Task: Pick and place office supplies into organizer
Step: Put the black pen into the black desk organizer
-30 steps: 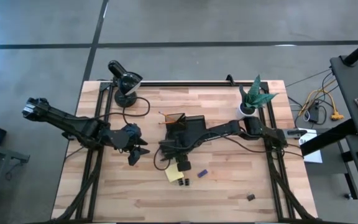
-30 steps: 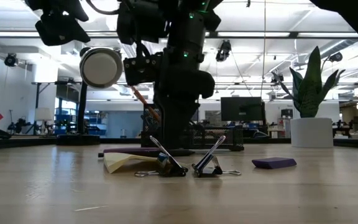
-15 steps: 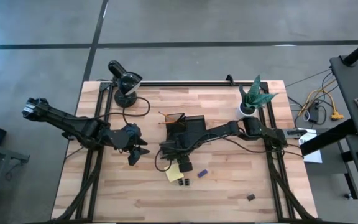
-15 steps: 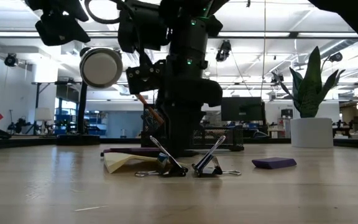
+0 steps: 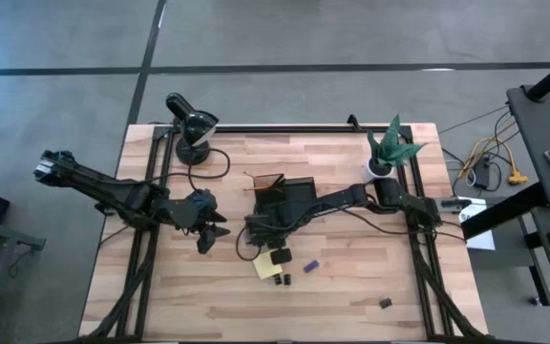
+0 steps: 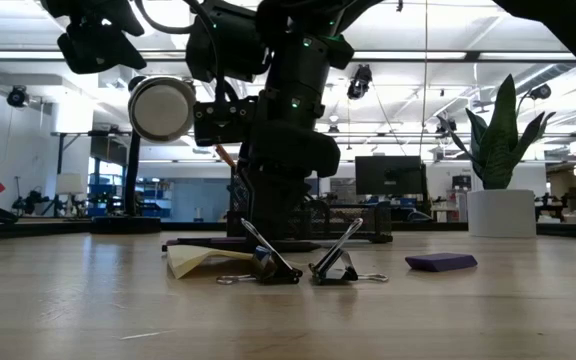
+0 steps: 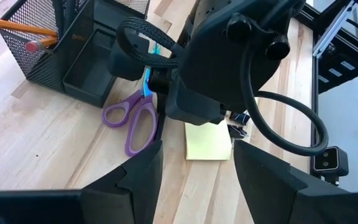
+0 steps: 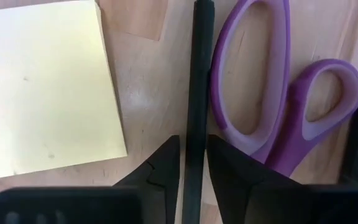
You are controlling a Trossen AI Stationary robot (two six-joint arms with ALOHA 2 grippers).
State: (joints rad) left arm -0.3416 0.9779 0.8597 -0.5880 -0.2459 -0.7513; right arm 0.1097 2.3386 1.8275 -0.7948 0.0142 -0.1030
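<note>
Right gripper (image 8: pixel 193 163): fingers narrowed around a black pen (image 8: pixel 199 81), pads beside its barrel. Purple-handled scissors (image 8: pixel 272 93) just beside one finger; yellow sticky-note pad (image 8: pixel 42 87) beside the other.

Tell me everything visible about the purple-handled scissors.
The scissors lie flat on the wooden table, beside the mesh organizer. Two glossy purple finger loops, plastic by the look, one larger than the other. The blades are mostly hidden under the right arm. A black pen lies alongside the larger loop, between the right gripper's fingers, with the yellow sticky pad beyond it.
</note>
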